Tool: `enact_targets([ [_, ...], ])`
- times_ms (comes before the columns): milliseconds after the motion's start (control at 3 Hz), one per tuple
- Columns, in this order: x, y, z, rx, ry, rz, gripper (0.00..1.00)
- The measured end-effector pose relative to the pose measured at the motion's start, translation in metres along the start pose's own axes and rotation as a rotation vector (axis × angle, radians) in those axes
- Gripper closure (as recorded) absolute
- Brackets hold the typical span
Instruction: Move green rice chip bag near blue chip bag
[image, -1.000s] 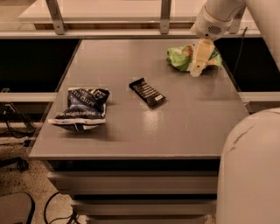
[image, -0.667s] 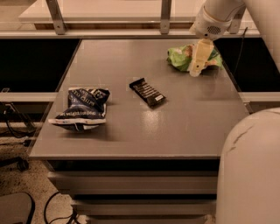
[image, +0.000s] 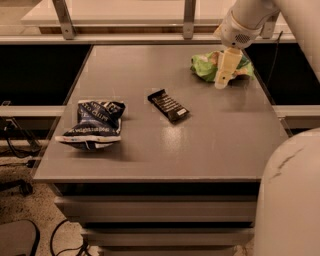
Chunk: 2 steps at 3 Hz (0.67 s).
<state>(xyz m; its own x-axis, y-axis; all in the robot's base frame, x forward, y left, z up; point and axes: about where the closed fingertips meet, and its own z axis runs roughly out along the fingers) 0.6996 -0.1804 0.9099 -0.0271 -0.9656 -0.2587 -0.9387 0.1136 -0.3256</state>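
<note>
Lying crumpled in the upper right of the frame, one green rice chip bag (image: 202, 67) sits on a grey worktop (image: 215, 150) close to its far edge and its right edge; its long axis runs roughly left to right across the frame. One pale gripper (image: 221, 82) hangs down from the arm at the top right and overlaps the bag's right half; it is not clamped on the bag, but whether it is open cannot be told. One blue chip bag (image: 95, 125) lies at the middle left, just inside the worktop's left edge, well apart from the green bag; its white band faces the near edge. One black bar wrapper (image: 168, 105) lies slantwise between the two bags, touching neither. Bare worktop stretches across the near half and around the blue bag's right side; the robot's white body (image: 290, 200) fills the lower right corner.
</note>
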Motion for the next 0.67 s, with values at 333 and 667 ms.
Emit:
enact_targets([
  [333,0.0092,-0.0131,0.0128,0.044,-0.013,-0.035,0.0],
  [667,0.0178,-0.0168,0.0224,0.039,-0.008,-0.029,0.0],
])
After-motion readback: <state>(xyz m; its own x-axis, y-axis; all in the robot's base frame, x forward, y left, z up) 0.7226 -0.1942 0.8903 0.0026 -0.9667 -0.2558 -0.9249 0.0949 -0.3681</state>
